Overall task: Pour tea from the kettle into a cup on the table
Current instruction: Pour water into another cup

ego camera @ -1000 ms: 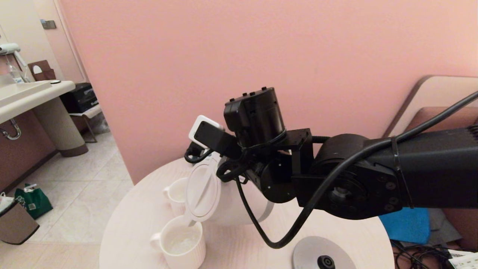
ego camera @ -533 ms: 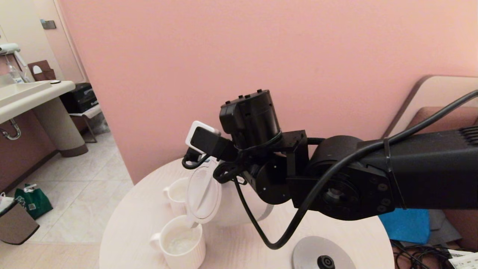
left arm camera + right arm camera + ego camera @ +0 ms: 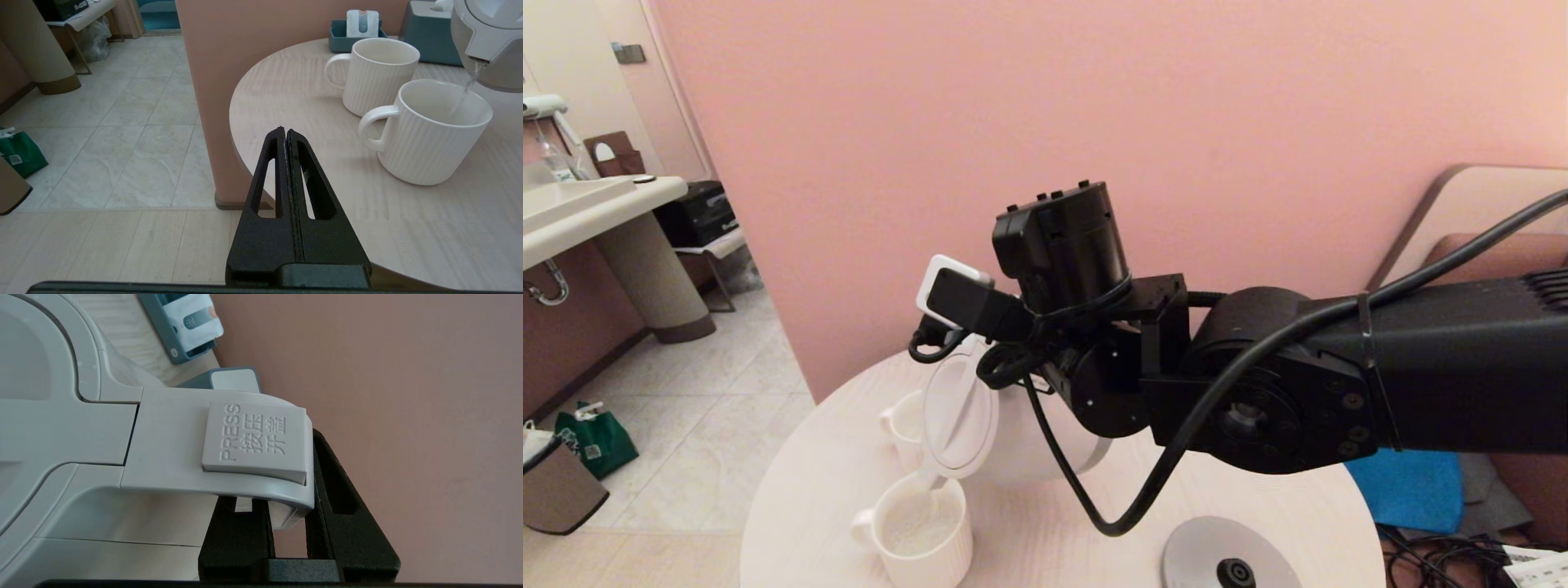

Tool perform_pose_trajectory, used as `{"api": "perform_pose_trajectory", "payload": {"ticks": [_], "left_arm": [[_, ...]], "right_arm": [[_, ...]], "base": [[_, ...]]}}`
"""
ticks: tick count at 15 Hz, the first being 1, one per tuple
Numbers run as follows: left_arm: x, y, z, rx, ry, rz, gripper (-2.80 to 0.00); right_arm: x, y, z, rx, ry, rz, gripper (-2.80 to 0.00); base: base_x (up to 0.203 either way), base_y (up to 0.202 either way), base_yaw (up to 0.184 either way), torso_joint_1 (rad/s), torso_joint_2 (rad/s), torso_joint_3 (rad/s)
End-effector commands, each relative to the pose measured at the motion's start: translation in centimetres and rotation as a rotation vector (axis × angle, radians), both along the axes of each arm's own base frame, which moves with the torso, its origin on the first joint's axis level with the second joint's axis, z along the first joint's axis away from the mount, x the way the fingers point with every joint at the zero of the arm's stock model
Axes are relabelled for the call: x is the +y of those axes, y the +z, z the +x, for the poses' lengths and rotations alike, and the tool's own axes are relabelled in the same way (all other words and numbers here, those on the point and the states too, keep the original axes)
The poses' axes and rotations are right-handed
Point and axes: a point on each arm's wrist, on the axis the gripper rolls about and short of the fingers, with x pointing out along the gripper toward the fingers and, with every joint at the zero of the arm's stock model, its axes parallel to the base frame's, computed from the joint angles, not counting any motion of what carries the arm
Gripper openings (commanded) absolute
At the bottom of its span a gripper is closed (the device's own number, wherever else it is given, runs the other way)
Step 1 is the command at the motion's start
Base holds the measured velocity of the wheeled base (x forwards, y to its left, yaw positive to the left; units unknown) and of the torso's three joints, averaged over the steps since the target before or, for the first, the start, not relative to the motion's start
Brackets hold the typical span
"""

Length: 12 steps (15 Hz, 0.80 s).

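Observation:
The white kettle hangs tilted over the table, lid facing me, spout down over the near cup. A thin stream runs from the spout into that cup, seen in the left wrist view below the kettle. The second cup stands just behind it. My right gripper is shut on the kettle's handle, below its PRESS button; in the head view the wrist hides the fingers. My left gripper is shut and empty, off the table's left edge.
The grey base disc lies at the table's front right. A teal tray of sachets and a teal box sit at the back against the pink wall. Tiled floor, a green bag and a bin lie to the left.
The right arm and the kettle have shifted slightly left, with the spout still over the near cup. The left gripper's earlier position is not shown.

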Motion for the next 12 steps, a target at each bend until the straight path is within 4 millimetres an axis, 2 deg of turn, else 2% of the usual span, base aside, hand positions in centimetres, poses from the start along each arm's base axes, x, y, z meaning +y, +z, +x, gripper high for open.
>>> {"api": "perform_pose_trajectory", "payload": {"ticks": [1, 12], "left_arm": [[0.0, 0.0, 0.0, 0.0, 0.001, 0.0, -2.8], [0.0, 0.0, 0.0, -0.001, 0.001, 0.0, -2.8]], "right_arm": [[0.04, -0.01, 0.02, -0.004, -0.001, -0.009, -2.8], [0.17, 0.72, -0.18, -0.01, 0.002, -0.034, -2.8]], "base": [[0.0, 0.0, 0.0, 0.0, 0.0, 0.0], [0.0, 0.0, 0.0, 0.0, 0.0, 0.0]]}}
